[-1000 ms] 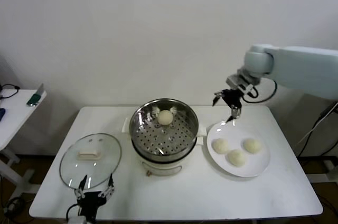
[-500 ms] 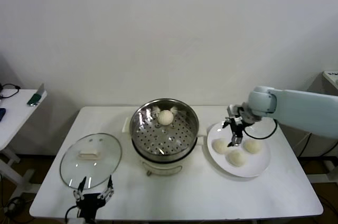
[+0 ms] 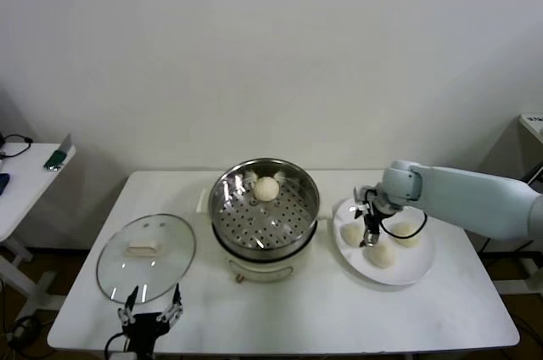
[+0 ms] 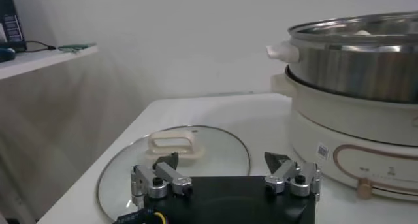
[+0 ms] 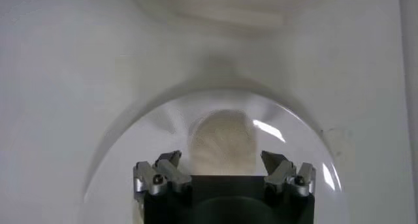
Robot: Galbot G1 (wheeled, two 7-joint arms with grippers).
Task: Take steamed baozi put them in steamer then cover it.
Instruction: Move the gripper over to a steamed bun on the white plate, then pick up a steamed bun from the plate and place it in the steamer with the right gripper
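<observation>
The steel steamer [image 3: 264, 207] stands mid-table on its white base, with one baozi [image 3: 266, 188] on the perforated tray at the back. Three baozi lie on the white plate [image 3: 411, 272] to its right. My right gripper [image 3: 368, 228] is open, low over the plate, its jaws on either side of the left baozi [image 3: 350, 233], which shows between the jaws in the right wrist view [image 5: 222, 140]. The glass cover [image 3: 145, 256] with its cream handle lies flat on the table at left. My left gripper [image 3: 150, 316] is open, parked at the table's front edge by the cover [image 4: 179, 157].
The other two baozi [image 3: 381, 254] [image 3: 407, 235] lie close to the right gripper on the plate. A side table [image 3: 21, 182] with small items stands at far left. The steamer's base [image 4: 353, 130] is near the left gripper.
My right gripper has come down from above the table's back edge to the plate and moved left over the left baozi. The left arm has not moved.
</observation>
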